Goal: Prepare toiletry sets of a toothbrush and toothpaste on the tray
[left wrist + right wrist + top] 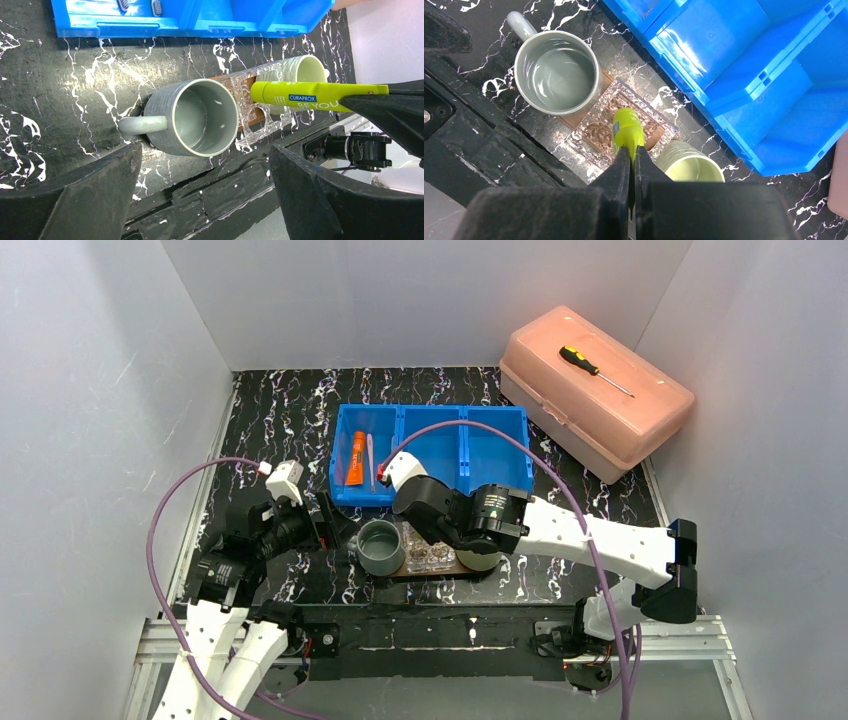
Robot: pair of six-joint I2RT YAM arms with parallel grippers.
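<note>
My right gripper [630, 150] is shut on the flat end of the green tube [626, 129] and holds it nose-down over the small clear holder [594, 135], between the grey mug [556, 72] and the pale green mug [689, 167]. Both mugs stand upright on the brown tray [574, 120]. My left gripper [205, 160] is open and empty, just left of the grey mug [192, 117]; the green tube [310, 96] shows there too. The orange tube [355, 458] and a whitish toothbrush [370, 462] lie in the left compartment of the blue bin [430, 455].
A pink toolbox [600, 405] with a screwdriver [592, 367] on its lid stands at the back right. The blue bin's middle and right compartments look empty. White walls close in the left, back and right sides.
</note>
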